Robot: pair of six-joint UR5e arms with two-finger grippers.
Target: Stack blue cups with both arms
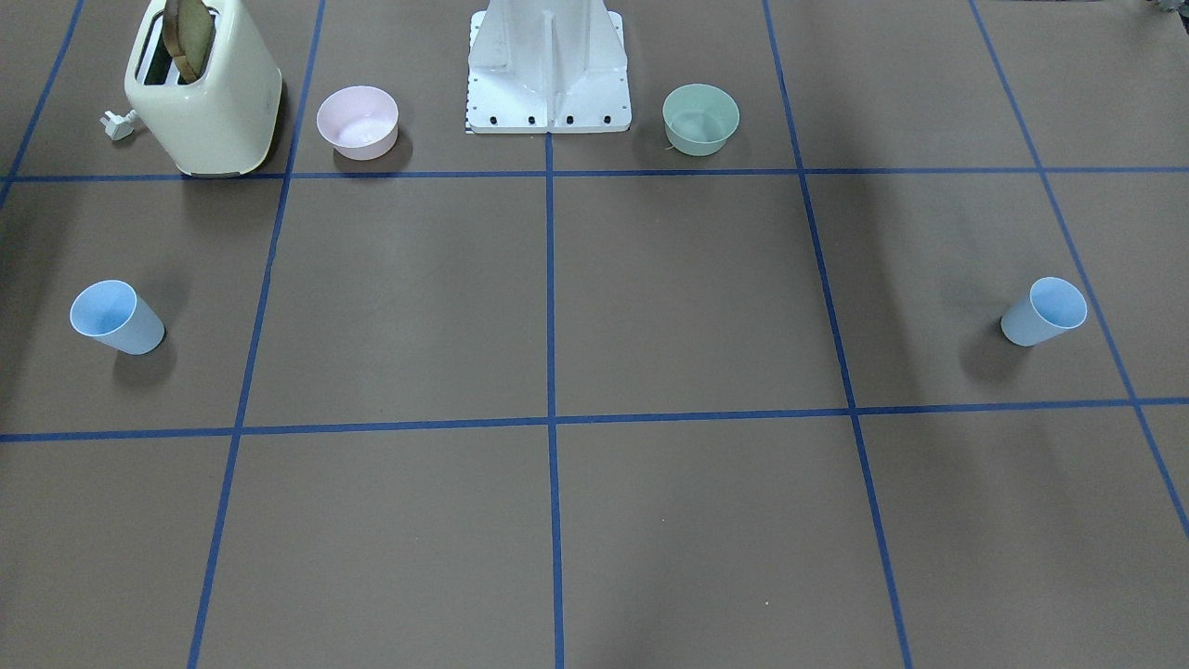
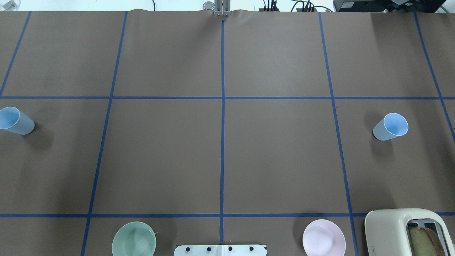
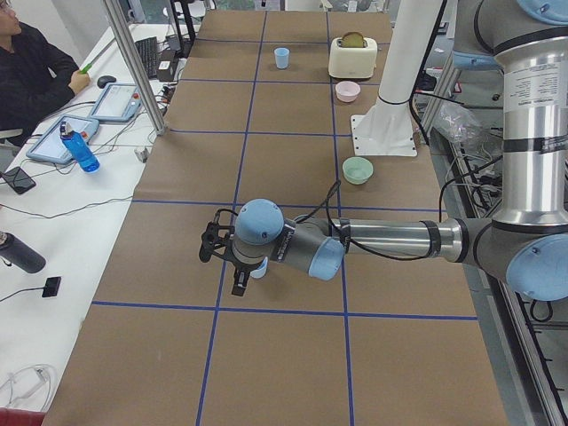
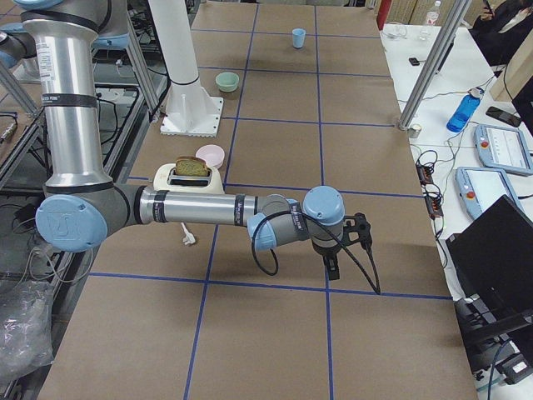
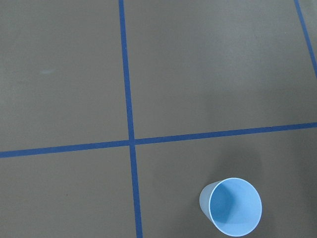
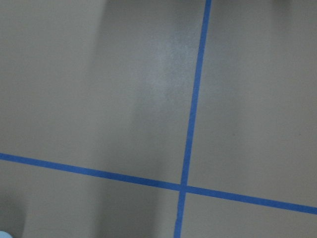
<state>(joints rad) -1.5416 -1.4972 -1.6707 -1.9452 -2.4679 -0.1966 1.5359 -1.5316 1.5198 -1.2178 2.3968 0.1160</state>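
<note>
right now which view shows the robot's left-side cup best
Left wrist view: the cup is largest and whole, mouth toward the camera. Front-facing: whole but small. Overhead: at frame edge. Exterior left: mostly behind the left arm. Exterior right: tiny.

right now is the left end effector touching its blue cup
Apart. The overhead view shows the blue cup standing alone, nothing on it; the left end effector hangs above.

Silver-grey tubular arms (image 3: 390, 238), pale-blue joint caps (image 3: 259, 222), black cables (image 4: 372, 279), white bolted pedestal (image 1: 548, 74).
</note>
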